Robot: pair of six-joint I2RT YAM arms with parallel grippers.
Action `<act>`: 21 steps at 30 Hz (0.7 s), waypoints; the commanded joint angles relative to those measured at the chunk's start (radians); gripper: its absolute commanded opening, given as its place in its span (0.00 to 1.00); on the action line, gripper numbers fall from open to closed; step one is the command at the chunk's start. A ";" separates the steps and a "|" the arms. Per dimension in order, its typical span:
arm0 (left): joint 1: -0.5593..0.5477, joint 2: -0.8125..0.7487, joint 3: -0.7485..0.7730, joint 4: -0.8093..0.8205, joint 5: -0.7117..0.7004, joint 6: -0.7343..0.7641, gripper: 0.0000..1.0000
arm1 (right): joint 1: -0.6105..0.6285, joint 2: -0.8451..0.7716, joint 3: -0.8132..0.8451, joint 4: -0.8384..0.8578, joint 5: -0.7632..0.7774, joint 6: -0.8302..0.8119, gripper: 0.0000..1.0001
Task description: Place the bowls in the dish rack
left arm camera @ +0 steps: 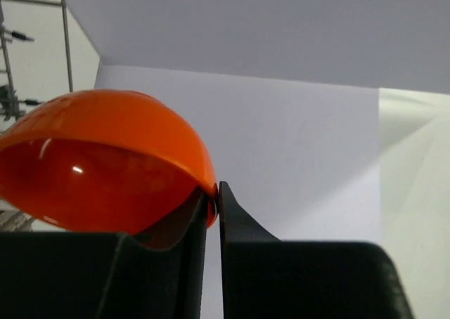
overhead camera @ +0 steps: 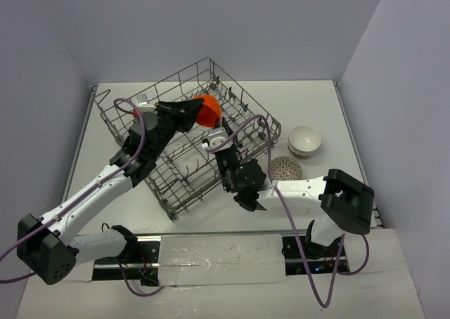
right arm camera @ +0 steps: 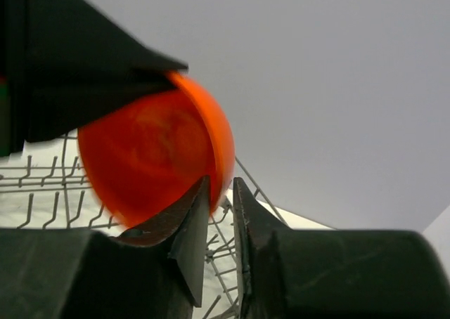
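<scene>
Pinching the orange bowl (left arm camera: 105,143) by its thin rim above the dish rack (overhead camera: 179,171) with our left gripper (left arm camera: 213,192), we risk it swivelling and dropping. Our right gripper (right arm camera: 220,185), slightly parted and empty just beside the bowl, could knock it loose.
</scene>
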 commanded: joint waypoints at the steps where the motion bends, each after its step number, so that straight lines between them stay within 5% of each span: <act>1: 0.055 -0.045 0.010 0.173 -0.138 -0.016 0.00 | 0.015 -0.063 -0.028 0.424 0.055 0.011 0.28; 13: 0.103 -0.051 0.013 0.176 -0.075 0.009 0.00 | 0.017 -0.265 -0.093 0.050 -0.002 0.252 0.67; 21: 0.241 -0.080 0.067 0.012 0.214 0.306 0.00 | -0.005 -0.543 -0.101 -0.367 -0.078 0.500 0.84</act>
